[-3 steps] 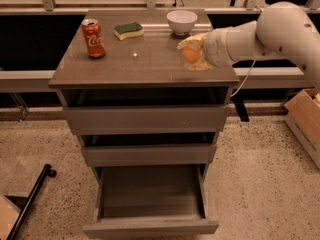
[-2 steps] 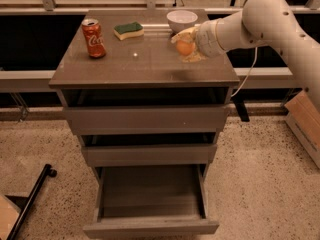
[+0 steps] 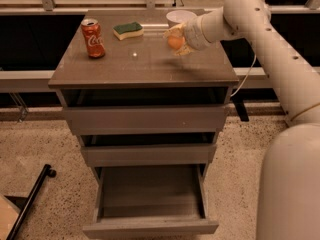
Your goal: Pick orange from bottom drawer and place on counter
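My gripper (image 3: 175, 41) is opening around the orange (image 3: 174, 42) just above the right back part of the counter (image 3: 135, 66), close in front of the white bowl. The white arm reaches in from the right. The bottom drawer (image 3: 150, 204) is pulled out and looks empty inside. The two shallower drawers above it are slightly open.
A red soda can (image 3: 93, 38) stands at the counter's left side. A green sponge (image 3: 128, 30) lies at the back middle. A white bowl (image 3: 180, 18) sits at the back right, behind the gripper. A black bar (image 3: 30, 200) lies on the floor at lower left.
The arm has swung leftward and toward the back of the counter, carrying the orange from over the right part to a spot near the bowl.
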Motion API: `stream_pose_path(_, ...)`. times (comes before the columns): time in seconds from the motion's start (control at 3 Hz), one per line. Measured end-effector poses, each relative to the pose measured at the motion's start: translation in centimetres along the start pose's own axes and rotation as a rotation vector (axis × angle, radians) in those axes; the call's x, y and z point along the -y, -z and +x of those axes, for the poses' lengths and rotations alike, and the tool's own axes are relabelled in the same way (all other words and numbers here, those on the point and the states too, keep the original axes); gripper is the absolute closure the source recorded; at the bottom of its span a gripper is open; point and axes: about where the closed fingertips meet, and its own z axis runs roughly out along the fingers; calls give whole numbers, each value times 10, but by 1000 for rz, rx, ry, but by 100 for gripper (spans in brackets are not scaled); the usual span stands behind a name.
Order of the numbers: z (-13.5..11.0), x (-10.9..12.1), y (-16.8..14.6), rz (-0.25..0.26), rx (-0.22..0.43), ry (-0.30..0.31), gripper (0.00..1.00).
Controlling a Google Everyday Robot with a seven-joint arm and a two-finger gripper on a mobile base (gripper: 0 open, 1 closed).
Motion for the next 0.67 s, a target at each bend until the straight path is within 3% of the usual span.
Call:
stream_pose_path(0.33,7,5,-21,7,19,10,59)
stream_pose_path(0.67,7,6,-22,10,20,9,36)
